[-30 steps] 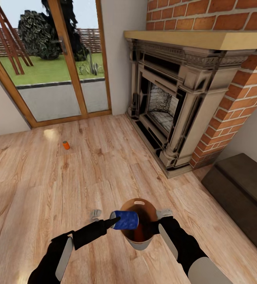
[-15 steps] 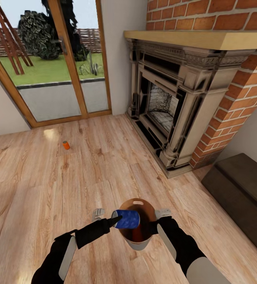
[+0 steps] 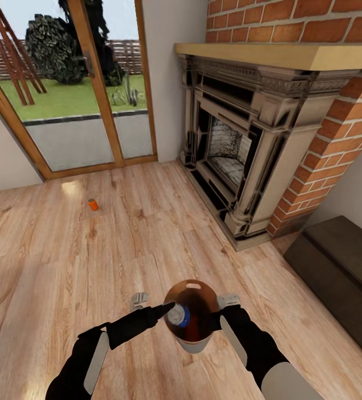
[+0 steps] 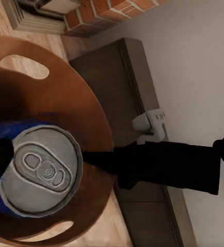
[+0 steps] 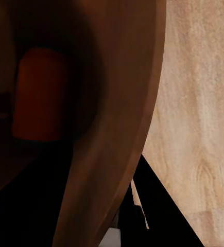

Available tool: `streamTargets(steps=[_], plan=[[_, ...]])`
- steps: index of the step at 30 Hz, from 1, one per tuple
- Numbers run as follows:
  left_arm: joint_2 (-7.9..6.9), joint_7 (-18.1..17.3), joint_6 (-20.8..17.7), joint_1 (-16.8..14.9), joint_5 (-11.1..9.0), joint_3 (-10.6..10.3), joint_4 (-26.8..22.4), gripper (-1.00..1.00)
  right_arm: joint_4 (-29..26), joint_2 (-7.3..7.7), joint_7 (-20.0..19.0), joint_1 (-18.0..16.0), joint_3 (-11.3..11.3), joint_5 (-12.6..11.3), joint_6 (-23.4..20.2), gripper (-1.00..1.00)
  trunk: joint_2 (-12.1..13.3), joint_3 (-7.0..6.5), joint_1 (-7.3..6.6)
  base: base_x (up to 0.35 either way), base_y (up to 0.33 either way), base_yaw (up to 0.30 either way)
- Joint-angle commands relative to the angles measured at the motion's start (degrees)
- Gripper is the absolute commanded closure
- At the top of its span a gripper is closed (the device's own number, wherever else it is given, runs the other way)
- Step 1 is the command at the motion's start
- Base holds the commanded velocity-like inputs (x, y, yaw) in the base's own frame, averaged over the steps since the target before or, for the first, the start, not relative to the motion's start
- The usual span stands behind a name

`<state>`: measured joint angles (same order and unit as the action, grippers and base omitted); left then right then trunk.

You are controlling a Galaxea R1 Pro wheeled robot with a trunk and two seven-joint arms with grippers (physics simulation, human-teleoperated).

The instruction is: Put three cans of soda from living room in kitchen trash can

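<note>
Over pale wood floor [image 3: 147,233], right hand [image 3: 219,318] grips the bin [image 3: 200,303]; left hand's [image 3: 169,307] grip unclear beside blue can [image 3: 179,316].

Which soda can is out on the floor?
The orange can near the glass doors. The blue can is in the bin, and another orange one lies inside it.

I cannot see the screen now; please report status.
Left gripper jaws at blue can, upright in bin; grip unclear. Right gripper holds bin rim. One orange can inside, another on floor.
</note>
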<state>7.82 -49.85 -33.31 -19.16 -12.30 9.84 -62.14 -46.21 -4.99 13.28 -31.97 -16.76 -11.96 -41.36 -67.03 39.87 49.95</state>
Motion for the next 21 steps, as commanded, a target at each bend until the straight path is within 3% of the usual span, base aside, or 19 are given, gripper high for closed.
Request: streamTargets(steps=[1,8,11,14,18,21], plan=[[0.00,0.0,0.0,0.0,0.0,0.0,0.0,-1.00,0.0,-0.01,0.0,0.0,0.0,-0.6,0.1,1.00,0.0,0.00,0.00,0.000,0.000,0.000],[-0.08,-0.5,-0.1,0.0,-0.1,0.0,0.0,-1.00,0.0,-0.02,0.0,0.0,0.0,-0.6,0.1,1.00,0.0,0.00,0.00,0.000,0.000,0.000],[-0.63,-4.4,-0.1,0.0,-0.5,0.3,0.1,-1.00,-0.1,-0.02,-0.1,0.0,0.0,-0.6,0.1,1.00,0.0,0.00,0.00,0.000,0.000,0.000],[-5.12,-14.1,-0.2,0.0,-0.7,0.7,0.7,-1.00,-0.2,-0.02,-0.3,0.0,-0.1,-0.6,0.0,1.00,0.0,0.00,0.00,0.000,0.000,0.000],[-8.66,-19.2,-0.2,0.0,-0.7,0.9,1.5,-1.00,-0.2,-0.02,-0.4,0.0,-1.0,-0.7,0.0,1.00,0.0,0.00,0.00,0.000,0.000,0.000],[-12.46,-24.8,-0.1,0.0,-0.7,3.2,2.5,-1.00,-0.2,-0.02,-0.4,0.0,-2.1,-0.7,0.0,1.00,0.0,0.00,0.00,0.000,0.000,0.000]])
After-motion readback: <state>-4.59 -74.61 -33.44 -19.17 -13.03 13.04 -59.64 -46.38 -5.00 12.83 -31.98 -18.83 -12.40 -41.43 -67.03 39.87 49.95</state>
